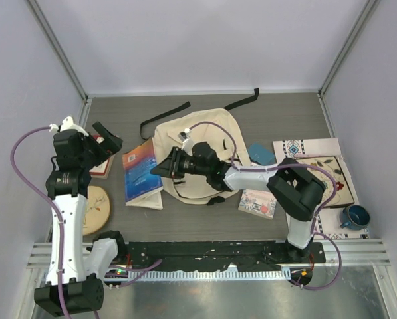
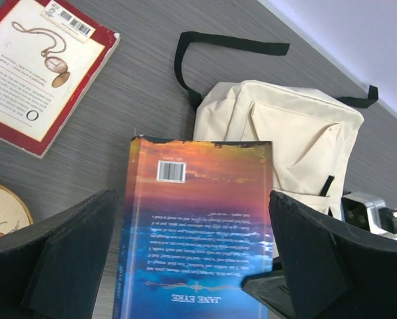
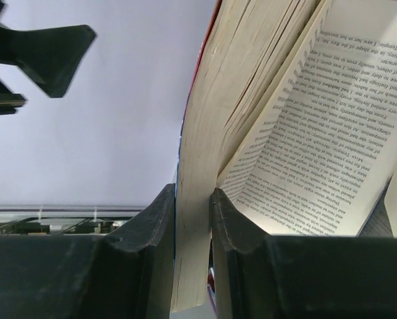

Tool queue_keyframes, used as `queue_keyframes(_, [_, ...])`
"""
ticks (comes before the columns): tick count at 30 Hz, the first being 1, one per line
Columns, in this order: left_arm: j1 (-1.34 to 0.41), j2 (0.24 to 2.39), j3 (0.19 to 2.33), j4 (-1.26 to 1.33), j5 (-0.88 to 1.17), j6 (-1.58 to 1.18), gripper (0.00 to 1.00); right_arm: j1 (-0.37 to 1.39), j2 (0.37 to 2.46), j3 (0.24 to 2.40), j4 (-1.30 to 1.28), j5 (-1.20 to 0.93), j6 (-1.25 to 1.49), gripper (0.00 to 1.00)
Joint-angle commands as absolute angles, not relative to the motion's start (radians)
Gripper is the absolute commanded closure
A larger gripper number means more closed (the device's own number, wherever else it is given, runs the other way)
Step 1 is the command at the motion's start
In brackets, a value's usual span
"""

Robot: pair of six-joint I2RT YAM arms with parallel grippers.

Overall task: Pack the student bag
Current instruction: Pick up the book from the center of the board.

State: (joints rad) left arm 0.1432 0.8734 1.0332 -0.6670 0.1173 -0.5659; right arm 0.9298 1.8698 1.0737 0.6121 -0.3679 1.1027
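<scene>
I am clenching my right tool (image 3: 193, 199) on pages of the blue book (image 2: 198, 219), left tool (image 2: 195, 256) hovering released above, just left of the student bag (image 2: 291, 133) lying mid-bench; packing is apparently only starting.

A grey wood-grain table (image 1: 118, 109) is stretching from the near edge to the far wall (image 1: 198, 40). Pale, plain walls are closing it in on the left (image 1: 18, 80) and on the right (image 1: 384, 80). Silver metal posts (image 1: 56, 48) are rising at the two far corners. A ribbed metal rail (image 1: 358, 251) is running along the near edge. Soft, even light is falling from above, leaving only faint shadows.
</scene>
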Motion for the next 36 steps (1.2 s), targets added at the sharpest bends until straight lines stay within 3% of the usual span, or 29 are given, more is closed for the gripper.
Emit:
queue_keyframes(1, [0.14,0.862,1.062,-0.687,0.179,-0.569,0.0,0.902,1.692,1.057,0.922,-0.416,1.16,0.99])
queue_keyframes(12, [0.14,0.862,0.907,-0.437,0.511,-0.719,0.0,0.821,1.502,0.954,0.993,-0.437,1.198,0.99])
queue_keyframes(23, [0.14,0.877,0.881,-0.333,0.601,-0.759,0.0,0.747,1.379,0.908,0.867,-0.486,1.147,0.99])
queue_keyframes(36, [0.111,0.835,0.499,-0.068,0.661,-0.856,0.0,0.739,1.422,0.68,0.922,-0.555,1.17,0.99])
